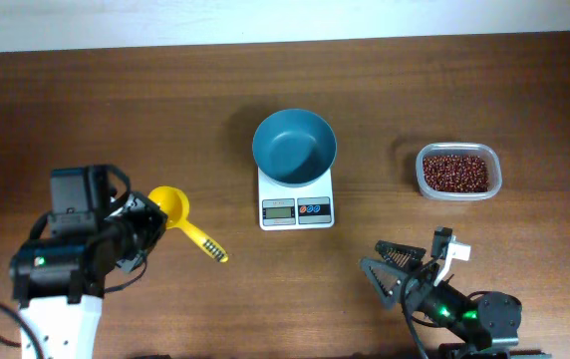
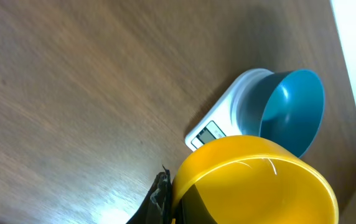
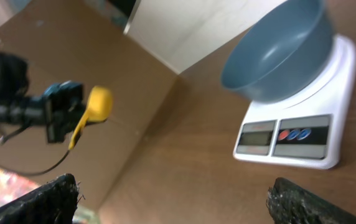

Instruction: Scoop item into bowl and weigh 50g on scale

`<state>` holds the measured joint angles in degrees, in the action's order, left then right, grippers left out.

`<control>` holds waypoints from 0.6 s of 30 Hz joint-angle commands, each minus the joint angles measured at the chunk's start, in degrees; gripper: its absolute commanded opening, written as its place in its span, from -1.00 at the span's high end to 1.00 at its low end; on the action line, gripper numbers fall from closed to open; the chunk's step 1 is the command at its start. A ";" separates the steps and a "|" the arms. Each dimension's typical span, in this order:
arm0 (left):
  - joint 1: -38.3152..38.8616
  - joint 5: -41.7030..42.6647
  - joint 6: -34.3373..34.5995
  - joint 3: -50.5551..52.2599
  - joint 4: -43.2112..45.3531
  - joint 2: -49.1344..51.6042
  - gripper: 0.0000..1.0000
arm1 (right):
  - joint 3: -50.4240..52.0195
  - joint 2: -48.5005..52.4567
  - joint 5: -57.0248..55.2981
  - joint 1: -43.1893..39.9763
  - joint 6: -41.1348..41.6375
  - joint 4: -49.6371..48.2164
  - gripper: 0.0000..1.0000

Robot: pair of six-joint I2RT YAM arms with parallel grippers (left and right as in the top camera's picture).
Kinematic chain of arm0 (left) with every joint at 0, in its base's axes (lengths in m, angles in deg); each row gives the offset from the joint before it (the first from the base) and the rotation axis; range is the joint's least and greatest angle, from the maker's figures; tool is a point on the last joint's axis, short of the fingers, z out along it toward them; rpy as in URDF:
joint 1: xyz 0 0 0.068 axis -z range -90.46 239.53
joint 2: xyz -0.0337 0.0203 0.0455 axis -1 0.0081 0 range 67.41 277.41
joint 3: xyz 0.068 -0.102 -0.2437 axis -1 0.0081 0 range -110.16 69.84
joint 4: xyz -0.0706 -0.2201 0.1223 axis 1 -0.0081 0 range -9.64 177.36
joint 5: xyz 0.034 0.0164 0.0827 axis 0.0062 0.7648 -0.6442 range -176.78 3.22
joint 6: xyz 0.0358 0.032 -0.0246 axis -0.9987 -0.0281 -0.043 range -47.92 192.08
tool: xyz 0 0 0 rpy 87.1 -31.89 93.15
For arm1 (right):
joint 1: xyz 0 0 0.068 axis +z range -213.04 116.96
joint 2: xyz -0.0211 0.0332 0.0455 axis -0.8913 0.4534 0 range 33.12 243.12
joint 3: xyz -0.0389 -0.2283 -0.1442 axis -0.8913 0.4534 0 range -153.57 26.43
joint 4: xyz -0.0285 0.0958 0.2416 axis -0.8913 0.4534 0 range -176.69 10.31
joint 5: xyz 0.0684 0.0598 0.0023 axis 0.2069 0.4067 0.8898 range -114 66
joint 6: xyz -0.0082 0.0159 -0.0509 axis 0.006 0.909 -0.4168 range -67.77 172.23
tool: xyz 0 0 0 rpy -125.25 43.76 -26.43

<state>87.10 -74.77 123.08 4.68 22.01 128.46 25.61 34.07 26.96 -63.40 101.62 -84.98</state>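
The teal-blue bowl (image 1: 294,147) sits empty on the white scale (image 1: 296,207) at the table's middle. Both also show in the left wrist view, bowl (image 2: 293,106) and scale (image 2: 218,127), and in the right wrist view, bowl (image 3: 277,53) and scale (image 3: 302,140). The red-brown beans (image 1: 455,171) fill a clear container (image 1: 494,179) to the right of the scale. My left gripper (image 1: 143,225) is shut on a yellow scoop (image 1: 170,206) left of the scale; its cup (image 2: 252,183) is empty. My right gripper (image 1: 390,264) is open and empty near the front edge, pointing toward the scale (image 3: 178,205).
The scoop's handle (image 1: 205,242) sticks out toward the front right, with a dark-marked tip. The left arm with the scoop (image 3: 97,102) shows at the left of the right wrist view. A pale wall runs behind the table's far edge (image 1: 285,42).
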 commanded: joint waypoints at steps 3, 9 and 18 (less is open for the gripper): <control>7.91 0.11 8.61 -0.57 4.04 1.84 1.00 | -8.00 0.72 4.85 0.28 -1.38 3.04 -0.97; 16.87 -8.28 19.10 -0.57 8.74 1.99 1.00 | -23.82 13.33 4.48 0.31 -10.73 23.19 -0.97; 24.37 -14.80 29.57 -0.57 15.39 3.32 1.00 | -53.55 33.20 4.57 0.35 -34.16 58.03 -0.97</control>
<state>109.54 -86.85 148.04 4.68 34.67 130.54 -19.46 64.32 31.05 -63.36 80.22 -33.83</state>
